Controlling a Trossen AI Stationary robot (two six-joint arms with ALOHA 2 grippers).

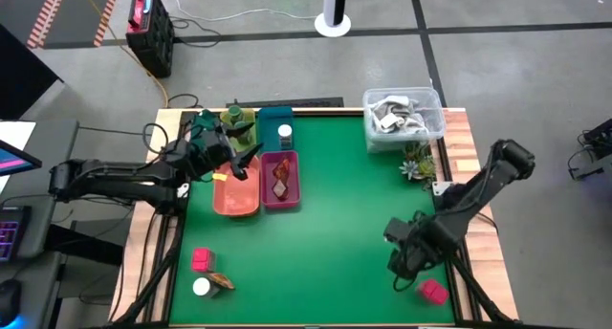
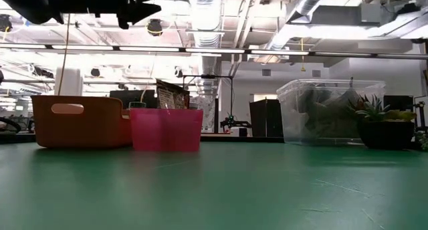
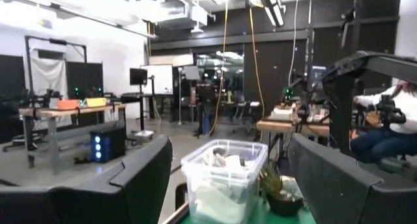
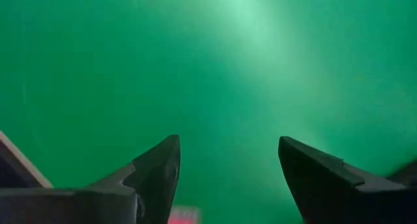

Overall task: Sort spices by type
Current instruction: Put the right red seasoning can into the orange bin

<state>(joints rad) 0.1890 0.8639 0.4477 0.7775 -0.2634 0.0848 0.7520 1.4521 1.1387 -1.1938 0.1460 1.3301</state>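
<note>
The right end effector [image 1: 409, 268], fingers apart, hovers near a pink block [image 1: 433, 291] at the worktop's [image 1: 335, 224] near right corner. It looks light, rigid and flat-sided; grip opposite faces squarely. The left end effector [image 1: 239, 157], apart, hangs over the trays.

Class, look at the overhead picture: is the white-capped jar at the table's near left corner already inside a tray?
No, the white-capped jar stands on the bare green mat, apart from the trays.
</note>
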